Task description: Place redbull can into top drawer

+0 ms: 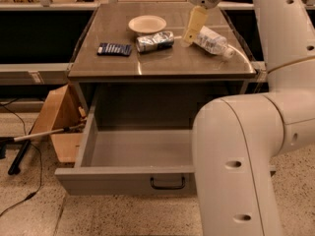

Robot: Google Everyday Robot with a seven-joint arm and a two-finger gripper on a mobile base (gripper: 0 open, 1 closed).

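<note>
You are looking at a cabinet table with a glossy brown-grey top (162,65), and four things lie on it. Towards the back sits a round beige paper plate (146,23). Just in front of the plate, a slim silver-and-blue metal can (155,41) lies on its side. Left of the can, apart from it, you have a flat dark blue packet (114,48). Further right, a clear plastic water bottle (213,41) lies on its side. The pale gripper (187,39) points down over the top between can and bottle.
</note>
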